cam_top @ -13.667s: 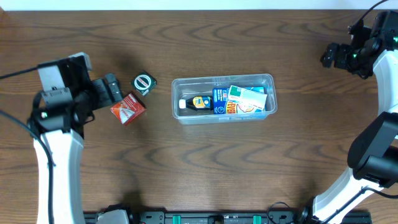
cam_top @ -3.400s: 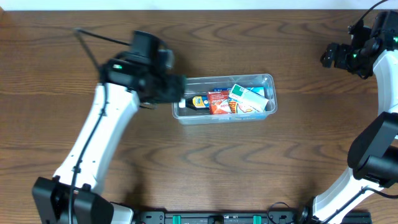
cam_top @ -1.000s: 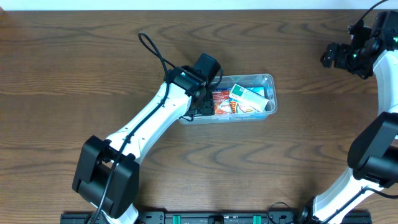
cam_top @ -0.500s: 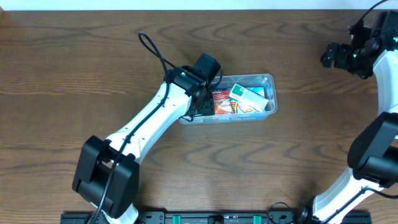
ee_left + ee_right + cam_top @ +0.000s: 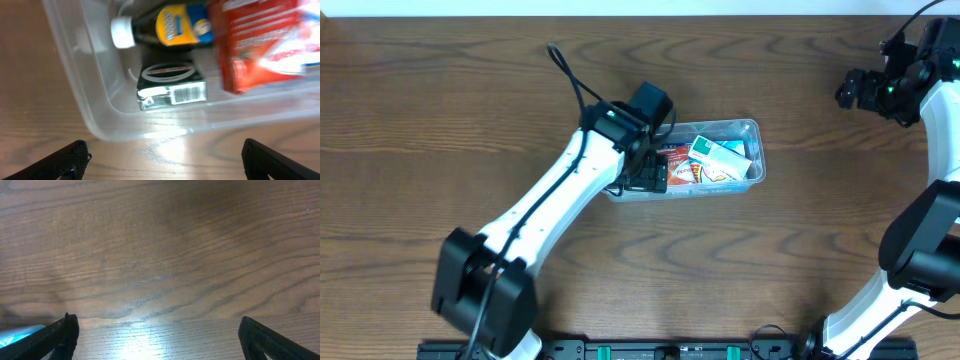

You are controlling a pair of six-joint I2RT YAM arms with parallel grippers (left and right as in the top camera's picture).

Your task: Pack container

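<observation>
The clear plastic container [image 5: 740,187] lies mid-table. It holds a red box [image 5: 678,158] and a white-and-green box [image 5: 720,158] over a blue one. My left gripper [image 5: 653,172] hangs over its left end, open and empty. In the left wrist view the container's wall [image 5: 90,100] encloses a dark bottle [image 5: 170,25] with a white cap and yellow label, a small black box [image 5: 170,87] with a barcode, and the red box [image 5: 260,45]. The left gripper [image 5: 162,160] is spread wide above the table at the tub's edge. My right gripper [image 5: 855,90] is open and empty at the far right.
The right wrist view shows bare wood under the open right gripper [image 5: 160,337], with a pale blue blur at its lower left edge. The left arm [image 5: 550,210] stretches diagonally from the front left to the container.
The small black box that lay on the table long ago now lies in the container. In the last half second my left gripper has drawn back toward the tub's front edge. The right arm is still.
</observation>
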